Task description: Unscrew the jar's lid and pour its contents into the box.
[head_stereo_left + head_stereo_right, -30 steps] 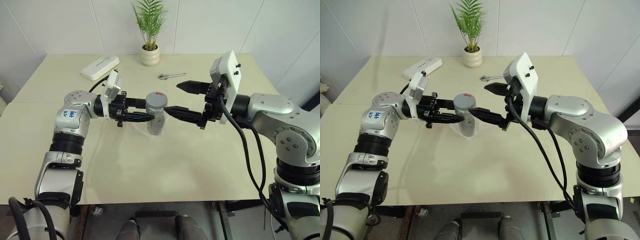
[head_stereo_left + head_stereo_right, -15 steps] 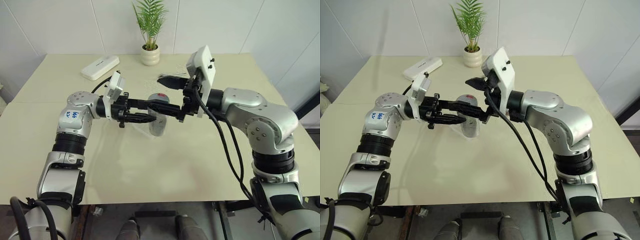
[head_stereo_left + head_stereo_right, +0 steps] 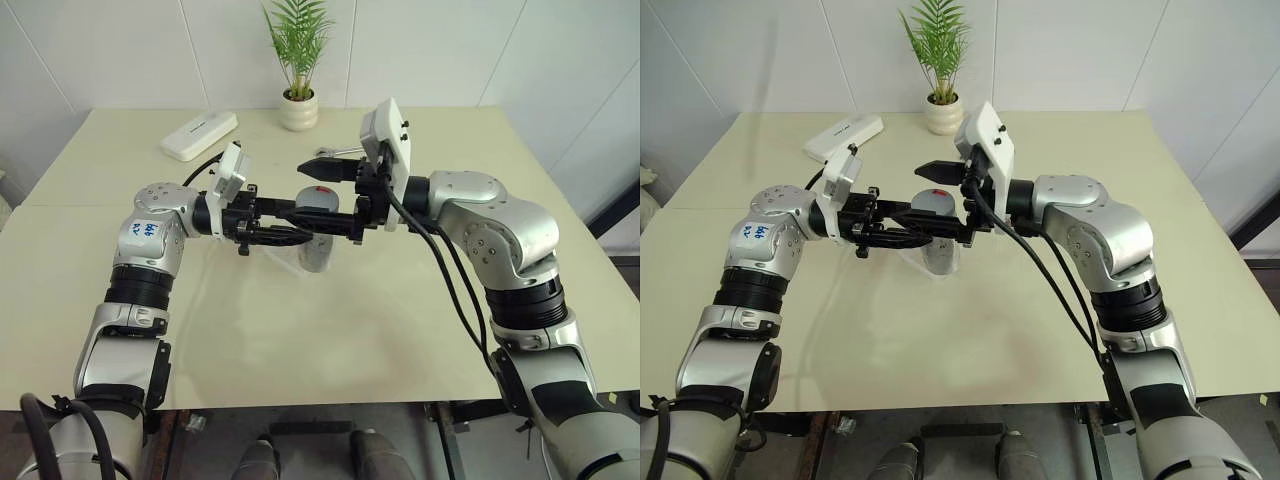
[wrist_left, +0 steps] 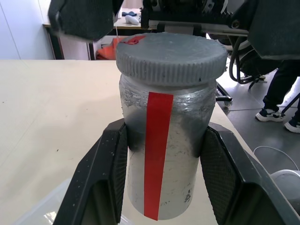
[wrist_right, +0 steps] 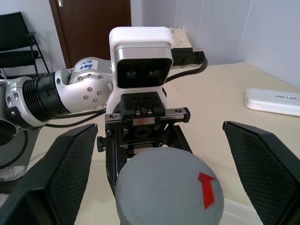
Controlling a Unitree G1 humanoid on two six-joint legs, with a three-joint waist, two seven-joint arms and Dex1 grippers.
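The jar [image 4: 164,154] is held upright above the table [image 3: 330,330], clamped about its body by the left gripper [image 3: 300,222], whose two black fingers [image 4: 105,173] are pressed against either side of it; in the left wrist view a red strip is seen running down the silvery side, and the ribbed grey lid [image 4: 171,56] is seen seated on top with a red mark near its edge; the corner of the clear box [image 4: 42,211] is caught low in that view, beneath the jar, though whether the two touch cannot be told. From the head views the right gripper [image 3: 322,190] is seen brought level to the lid from the opposite side, its jaws spread wide, one finger beyond the lid and one nearer; the right wrist view shows these fingers [image 5: 61,173] standing well clear on both sides of the lid, with nothing gripped. Further back on the table a white oblong case [image 3: 200,135], a potted plant [image 3: 299,100] and a wrench [image 3: 335,152] are seen.
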